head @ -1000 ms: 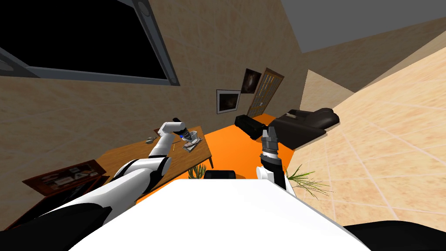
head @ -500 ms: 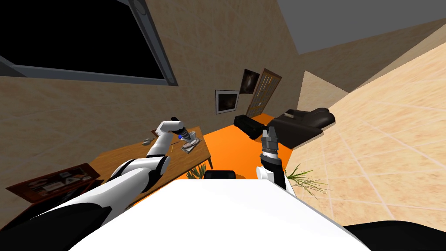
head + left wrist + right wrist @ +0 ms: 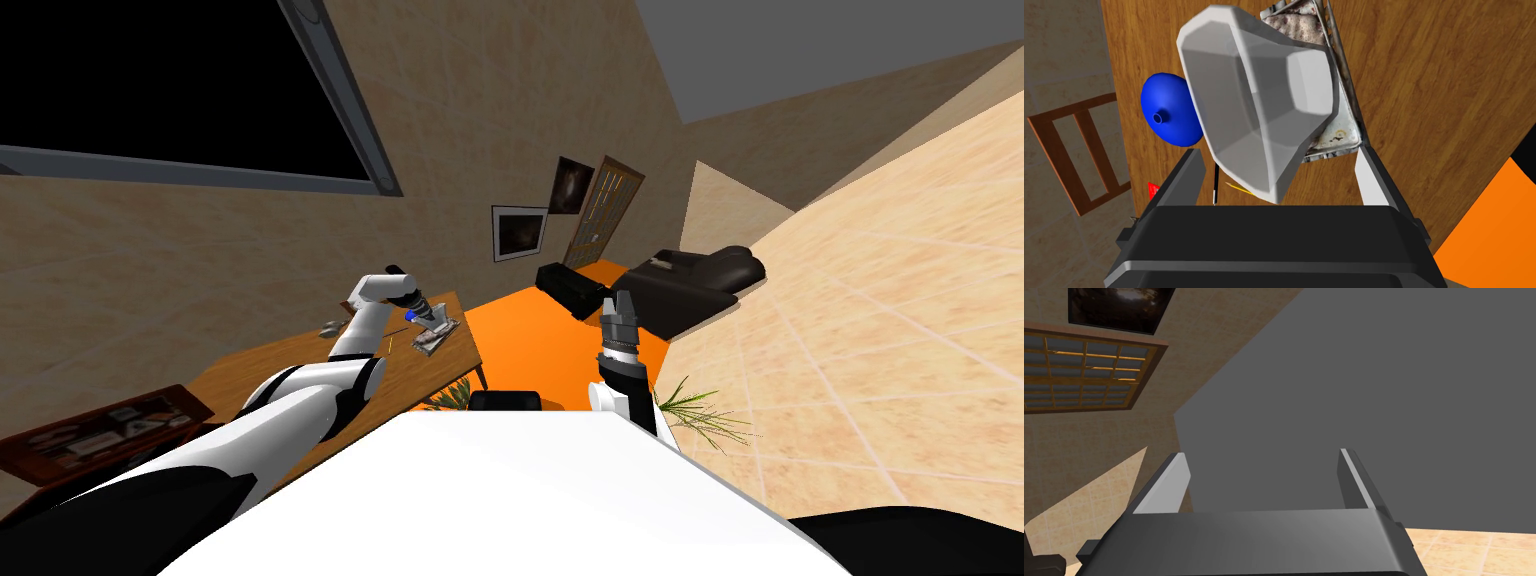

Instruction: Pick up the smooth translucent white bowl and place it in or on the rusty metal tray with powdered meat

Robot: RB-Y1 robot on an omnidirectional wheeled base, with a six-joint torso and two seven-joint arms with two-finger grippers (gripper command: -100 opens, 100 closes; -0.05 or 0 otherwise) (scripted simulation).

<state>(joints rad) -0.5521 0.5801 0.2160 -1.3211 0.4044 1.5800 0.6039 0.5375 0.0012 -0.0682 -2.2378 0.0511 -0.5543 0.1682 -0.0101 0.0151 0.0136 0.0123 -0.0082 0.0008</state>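
While the left gripper [image 3: 1280, 151] has its fingers spread and neither presses the bowl [image 3: 1259, 95], I judge the task to be at the release, with the bowl unclamped over the tray [image 3: 1336, 137] on the wooden table [image 3: 1439, 90] at my eleven o'clock. Whether it already rests on the tray I cannot tell. The next move, as I read it, calls for a straight draw back along the fingers' own line: the wide rim sits between them, one finger just beside it, and a sideways swing could catch the rim and tip the bowl off

In the head view a blue rounded thing [image 3: 1169, 115] lies just beside the bowl at its nine o'clock. The tray lies under the bowl towards five o'clock, the orange rug [image 3: 520, 330] spreads at my twelve, and the right gripper [image 3: 1263, 455] hangs at one o'clock, fingers apart and empty

The bowl is pale grey-white, smooth and faintly see-through, drawn in flat facets. It flares from a small flat base to a broad rim and is tilted well over, its mouth turned mostly sideways, towards the blue thing. The tray behind it is grey metal, stained brown, with mottled pinkish powder at its far end
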